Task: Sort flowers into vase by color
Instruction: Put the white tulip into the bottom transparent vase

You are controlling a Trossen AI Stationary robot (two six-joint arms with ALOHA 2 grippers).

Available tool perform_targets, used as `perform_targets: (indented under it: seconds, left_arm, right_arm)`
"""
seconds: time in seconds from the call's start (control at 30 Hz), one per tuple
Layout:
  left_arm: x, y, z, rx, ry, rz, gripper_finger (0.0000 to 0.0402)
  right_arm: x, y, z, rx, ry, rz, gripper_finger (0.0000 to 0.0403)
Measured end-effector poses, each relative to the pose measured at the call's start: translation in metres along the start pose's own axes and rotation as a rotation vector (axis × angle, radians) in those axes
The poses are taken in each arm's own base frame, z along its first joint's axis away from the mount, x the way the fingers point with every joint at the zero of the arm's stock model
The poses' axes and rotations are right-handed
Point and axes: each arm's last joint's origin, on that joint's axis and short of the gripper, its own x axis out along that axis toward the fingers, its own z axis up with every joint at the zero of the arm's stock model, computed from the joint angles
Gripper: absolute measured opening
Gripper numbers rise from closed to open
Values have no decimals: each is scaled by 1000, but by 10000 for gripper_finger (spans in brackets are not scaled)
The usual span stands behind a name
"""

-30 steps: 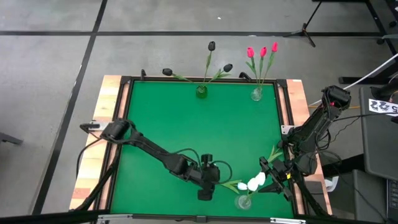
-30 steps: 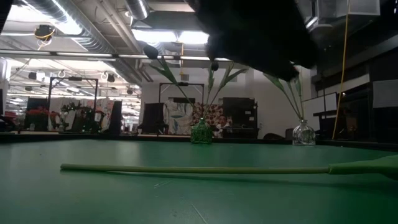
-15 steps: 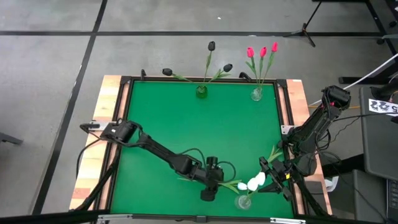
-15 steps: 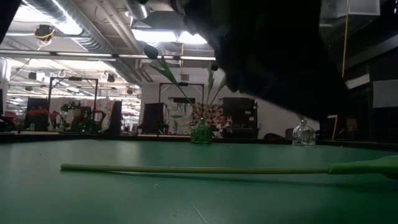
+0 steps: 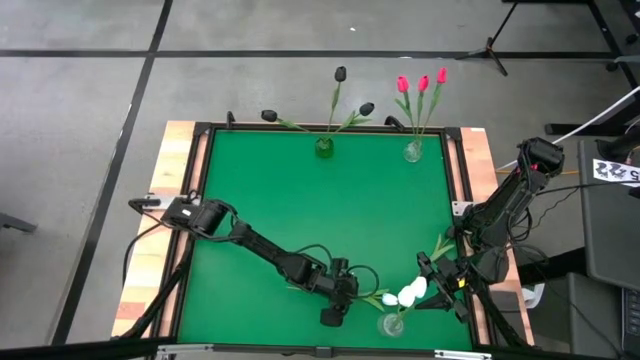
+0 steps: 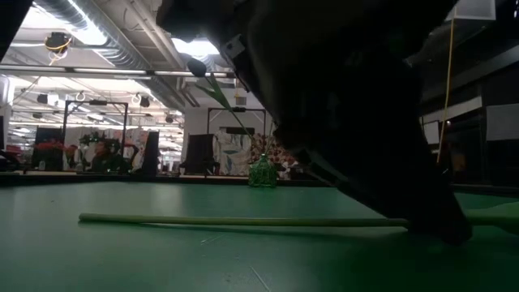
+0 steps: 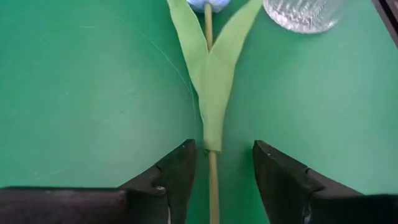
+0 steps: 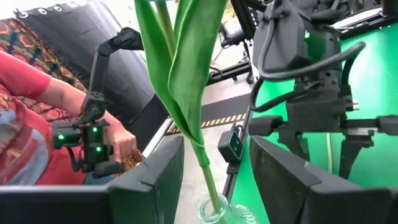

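Honestly, left gripper (image 7: 214, 180) is spread astride the white tulip (image 7: 211, 68) stem lying near the table's front edge, right gripper (image 8: 208, 180) loosely astride a vased stem; off-centre closing could knock the clear vase (image 7: 303, 14).

Three black tulips (image 5: 340, 74) stand in a green vase (image 5: 324, 148) at 12 o'clock, three red-pink tulips (image 5: 421, 83) in a clear vase (image 5: 413, 152) at 1 o'clock. White tulips (image 5: 410, 293) stand in a third vase (image 5: 391, 325) at 5 o'clock; one tulip (image 7: 208, 68) lies flat beside it.
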Motion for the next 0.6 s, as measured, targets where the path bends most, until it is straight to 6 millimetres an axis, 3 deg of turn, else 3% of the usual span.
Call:
perform_targets:
  seconds: [0.17, 0.37, 0.6]
  left_arm:
    - [5, 1, -3, -47, 19, -20, 115]
    - [7, 5, -3, -65, 27, -20, 19]
    - [2, 12, 2, -187, 14, 0, 9]
  right_arm:
    - [0, 0, 0, 4, -5, 3, 182]
    - [0, 0, 1, 5, -10, -3, 182]
    - [0, 0, 2, 7, -31, -30, 182]
